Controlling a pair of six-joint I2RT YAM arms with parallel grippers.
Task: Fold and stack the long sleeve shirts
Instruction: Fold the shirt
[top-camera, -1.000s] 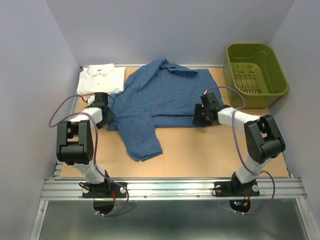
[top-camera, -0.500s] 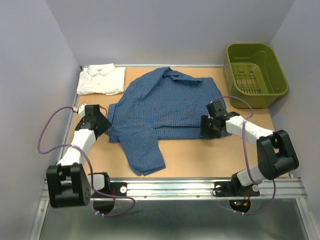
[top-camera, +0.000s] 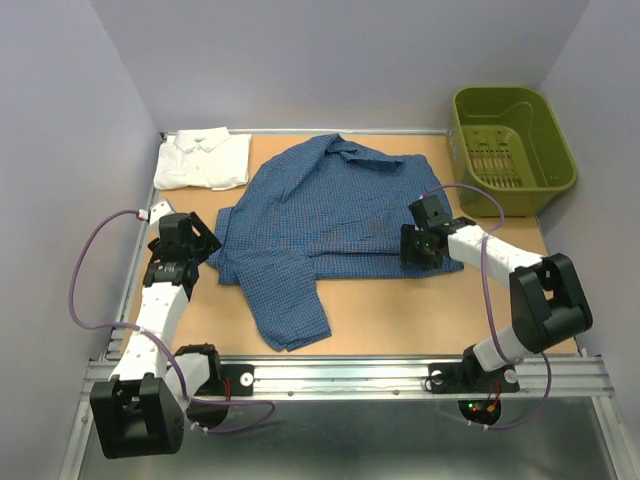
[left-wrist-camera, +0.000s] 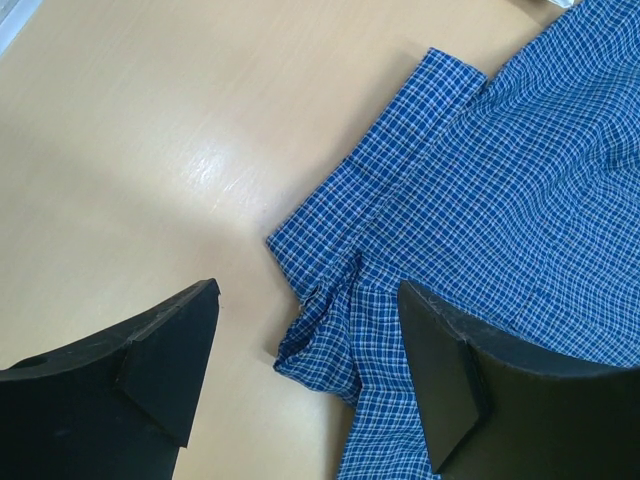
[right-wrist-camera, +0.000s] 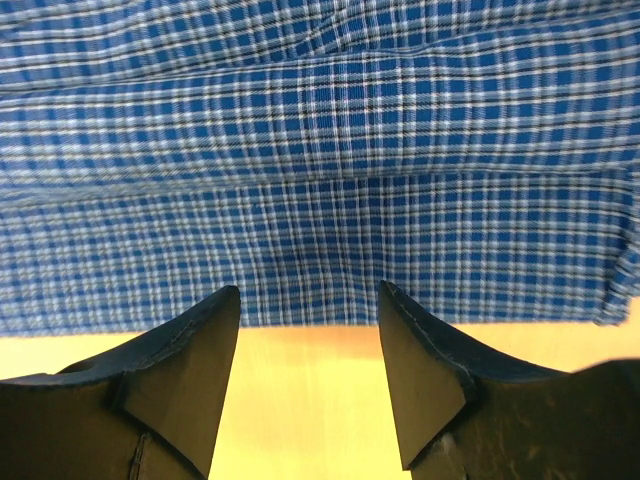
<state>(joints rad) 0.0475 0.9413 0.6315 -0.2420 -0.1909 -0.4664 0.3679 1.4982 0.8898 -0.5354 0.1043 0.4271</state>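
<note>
The dark blue checked shirt (top-camera: 320, 215) lies spread on the wooden table, collar at the left, one sleeve hanging toward the front edge. The folded white shirt (top-camera: 203, 158) sits at the back left corner. My left gripper (top-camera: 205, 243) is open and empty just left of the blue shirt's rumpled left edge (left-wrist-camera: 335, 325), which lies between the jaws in the left wrist view. My right gripper (top-camera: 412, 250) is open and empty at the shirt's right lower hem (right-wrist-camera: 310, 260), over bare table.
An olive-green plastic basket (top-camera: 512, 145) stands at the back right, off the table's corner. Grey walls close in the left, right and back. A metal rail (top-camera: 340, 375) runs along the front edge by the arm bases.
The blue shirt has been pulled slightly toward the front edge. Both grippers drew apart from it; the left arm lifted, the right shifted a little toward the hem.
</note>
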